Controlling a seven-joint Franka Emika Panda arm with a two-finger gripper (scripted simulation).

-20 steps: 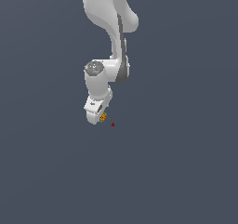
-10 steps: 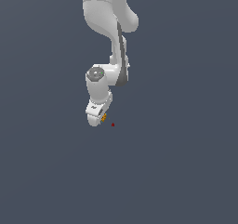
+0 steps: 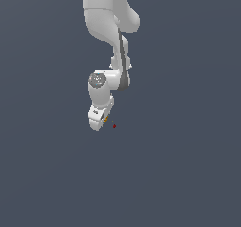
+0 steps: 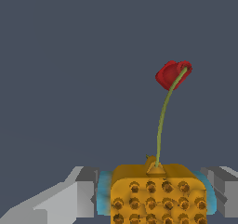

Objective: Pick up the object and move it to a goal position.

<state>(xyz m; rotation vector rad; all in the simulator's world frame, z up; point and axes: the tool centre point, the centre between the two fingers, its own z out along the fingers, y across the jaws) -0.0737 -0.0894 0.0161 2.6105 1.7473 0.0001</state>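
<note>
Now the gripper [image 4: 155,195] is coming down around the object [image 4: 157,195], its fingers [image 4: 81,195] on either side; no goal is in view beside it.

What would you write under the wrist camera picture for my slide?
Gripper fingers flank a speckled orange block, a thin green stem rising to a red tip.

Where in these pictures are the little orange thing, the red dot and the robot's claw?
orange object [image 4: 157,195], wrist view, speckled front face.
red dot [image 3: 114,125], exterior view, its centre.
gripper [image 3: 100,123], exterior view, at the fingertips.
</note>
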